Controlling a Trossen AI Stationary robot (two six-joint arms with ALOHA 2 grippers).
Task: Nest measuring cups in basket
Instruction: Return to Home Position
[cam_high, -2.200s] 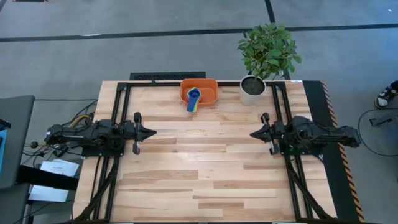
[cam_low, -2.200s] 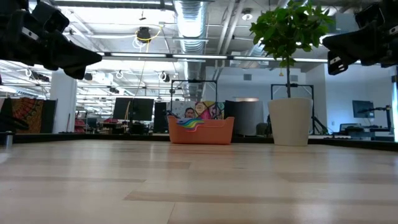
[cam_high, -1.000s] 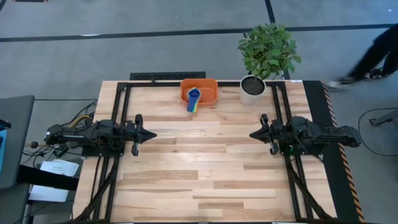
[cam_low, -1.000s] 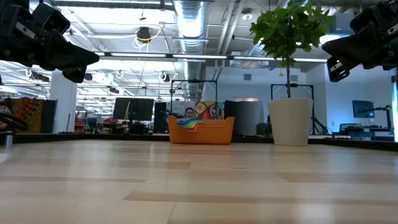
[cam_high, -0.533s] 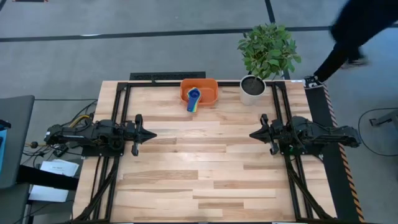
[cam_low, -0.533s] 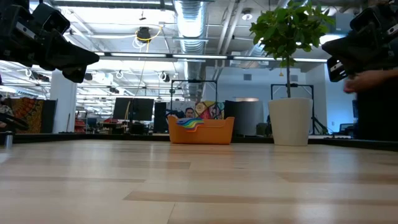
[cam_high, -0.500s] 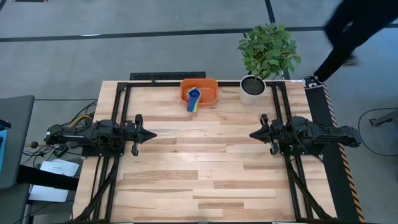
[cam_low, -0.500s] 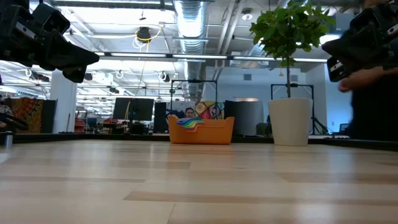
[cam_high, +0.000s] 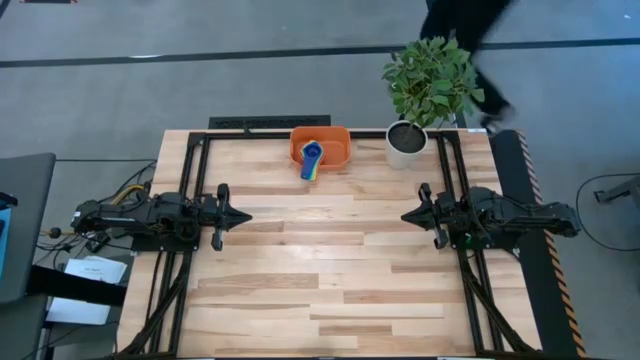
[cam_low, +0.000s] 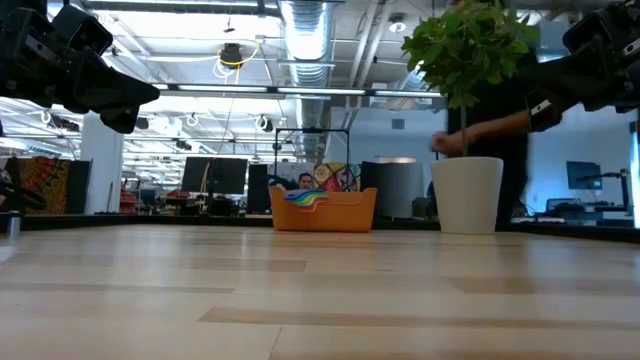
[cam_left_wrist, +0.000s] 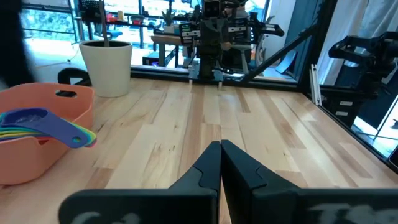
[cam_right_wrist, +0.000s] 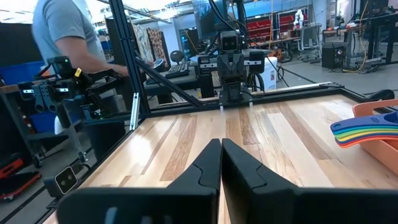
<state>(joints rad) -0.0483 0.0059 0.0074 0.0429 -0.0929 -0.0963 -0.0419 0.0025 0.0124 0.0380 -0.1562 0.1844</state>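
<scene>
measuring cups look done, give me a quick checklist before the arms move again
1. Nested coloured plastic measuring cups in the shallow orange plastic basket, handles over its rim: ok.
2. All seven cups there: cannot tell.
3. Left gripper at table's left, fingers shut, empty: ok.
4. Right gripper at table's right, fingers shut, empty: ok.
5. Nobody near: not ok, a person's hand by the white plant pot.

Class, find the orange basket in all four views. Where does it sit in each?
High view: basket at the table's far edge, beside the plant pot.
Low view: far across the table, centre.
Left wrist view: beside the plant pot.
Right wrist view: cropped at the frame edge.
Shared landmark: measuring cups' handles overhanging its rim.
</scene>
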